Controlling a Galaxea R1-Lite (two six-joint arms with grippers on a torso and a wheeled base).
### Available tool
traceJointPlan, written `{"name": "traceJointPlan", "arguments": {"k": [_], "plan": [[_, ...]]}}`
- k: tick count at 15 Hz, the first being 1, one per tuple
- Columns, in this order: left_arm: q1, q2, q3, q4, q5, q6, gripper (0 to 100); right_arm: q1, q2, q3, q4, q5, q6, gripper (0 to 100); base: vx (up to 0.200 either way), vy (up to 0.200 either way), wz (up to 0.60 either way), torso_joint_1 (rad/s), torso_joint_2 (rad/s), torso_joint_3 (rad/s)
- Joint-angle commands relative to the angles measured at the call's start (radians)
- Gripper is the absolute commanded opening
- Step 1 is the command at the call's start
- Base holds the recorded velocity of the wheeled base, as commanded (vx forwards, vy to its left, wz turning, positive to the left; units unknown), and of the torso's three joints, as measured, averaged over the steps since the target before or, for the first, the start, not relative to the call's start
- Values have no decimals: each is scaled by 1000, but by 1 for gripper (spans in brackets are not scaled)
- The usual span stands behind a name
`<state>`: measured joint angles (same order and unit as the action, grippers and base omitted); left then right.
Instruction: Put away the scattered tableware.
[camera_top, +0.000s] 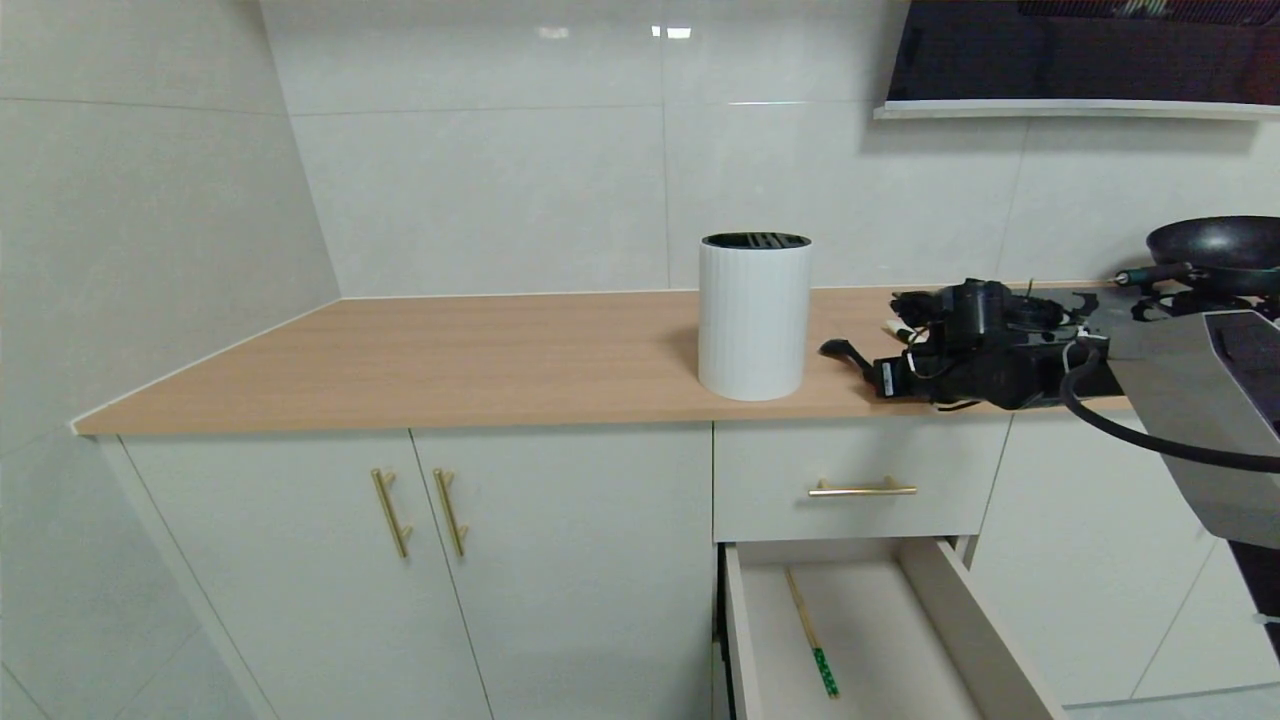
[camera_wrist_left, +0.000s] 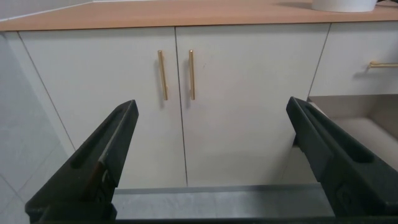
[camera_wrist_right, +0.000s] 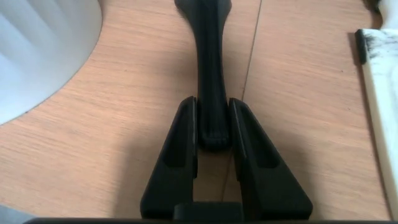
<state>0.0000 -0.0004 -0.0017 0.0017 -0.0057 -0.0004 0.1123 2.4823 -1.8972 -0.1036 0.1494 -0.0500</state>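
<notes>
A black utensil (camera_top: 843, 351) lies on the wooden countertop (camera_top: 480, 355) just right of a white cylindrical holder (camera_top: 753, 315). My right gripper (camera_top: 872, 366) rests low over the counter, shut on the utensil's black handle (camera_wrist_right: 209, 62), with the holder's white wall (camera_wrist_right: 37, 56) close beside it. Next to that, a white-handled piece with a dark end (camera_wrist_right: 378, 87) lies on the counter. My left gripper (camera_wrist_left: 211, 115) hangs open and holds nothing, in front of the lower cabinet doors (camera_wrist_left: 180, 106). One chopstick with a green tip (camera_top: 811, 636) lies in the open drawer (camera_top: 960, 620).
A black pan (camera_top: 1215, 245) sits on the stove at the far right. The lower drawer is pulled out beneath a closed drawer with a gold handle (camera_top: 862, 489). Tiled walls close the counter at the back and left; bare countertop stretches left of the holder.
</notes>
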Motion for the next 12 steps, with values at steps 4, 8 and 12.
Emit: {"name": "traceJointPlan", "arguments": {"k": [4, 8, 12], "plan": [[0, 0, 0, 0, 0, -1, 100, 10, -54, 27, 9, -76, 45, 0, 0, 0, 0, 0, 0, 0], [0, 0, 0, 0, 0, 0, 100, 12, -341, 306, 10, -82, 137, 0, 0, 0, 0, 0, 0, 0], [0, 0, 0, 0, 0, -1, 100, 23, -573, 584, 10, -76, 150, 0, 0, 0, 0, 0, 0, 0]]}}
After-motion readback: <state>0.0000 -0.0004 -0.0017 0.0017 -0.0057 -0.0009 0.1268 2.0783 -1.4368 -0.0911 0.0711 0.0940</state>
